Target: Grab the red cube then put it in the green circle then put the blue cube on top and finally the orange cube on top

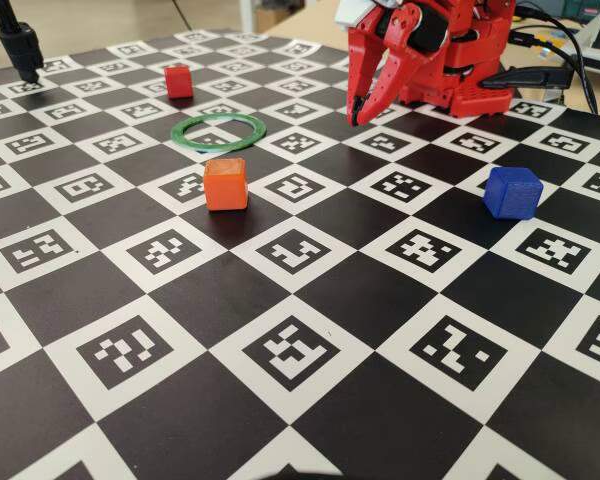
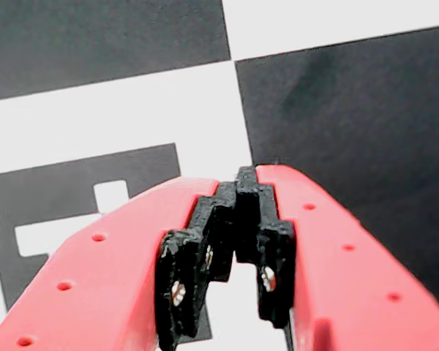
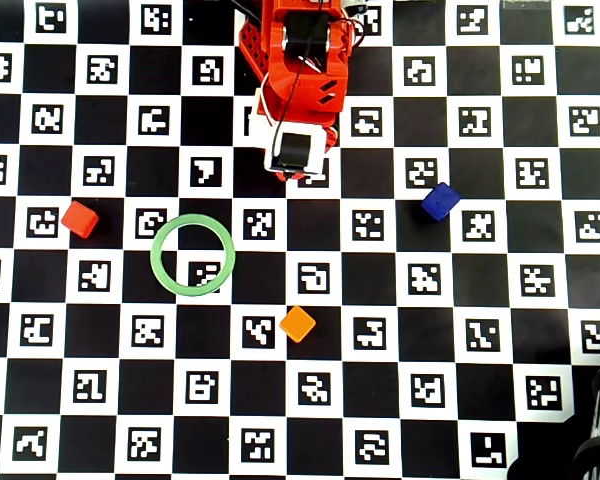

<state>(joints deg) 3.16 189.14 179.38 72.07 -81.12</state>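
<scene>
My red gripper (image 1: 358, 115) hangs shut and empty at the back of the board, tips pointing down just above it. In the wrist view its black-padded fingertips (image 2: 240, 183) meet over a white and a black square; no cube shows there. The red cube (image 1: 178, 81) (image 3: 80, 218) stands far left of the gripper. The green circle (image 1: 177, 133) (image 3: 155, 256) lies flat with nothing inside, between the red cube and the gripper. The orange cube (image 1: 225, 184) (image 3: 297, 323) sits in front of the ring. The blue cube (image 1: 512, 191) (image 3: 440, 201) stands apart on the right.
The checkered marker board (image 1: 310, 400) covers the table. The arm's base (image 3: 298, 40) stands at the board's back edge, with cables (image 1: 570, 60) beside it. A black stand (image 1: 20, 45) rises at the back left corner.
</scene>
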